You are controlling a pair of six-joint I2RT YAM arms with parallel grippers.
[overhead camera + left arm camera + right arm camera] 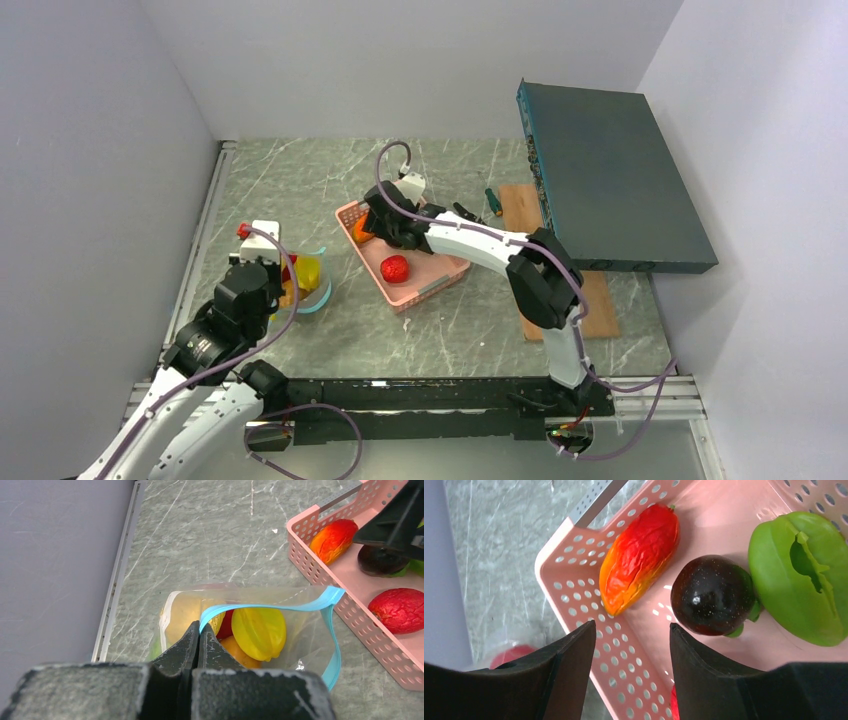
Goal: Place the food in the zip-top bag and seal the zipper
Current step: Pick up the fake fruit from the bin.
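Between left fingers (181, 647), zipper (295, 608) pinched, right fingers (569, 665) apart near purple fruit (711, 595)

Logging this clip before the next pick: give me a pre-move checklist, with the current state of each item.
1. Grip: left hand shut on the zipper: ok.
2. Mouth of the zip-top bag open: ok.
3. Pick side: right hand open over the pink basket: ok.
4. Aim on one piece: not ok, the gap lies between the orange-red piece and the dark purple piece.
5. Basket emptied: not ok, green piece and red piece also lie there.
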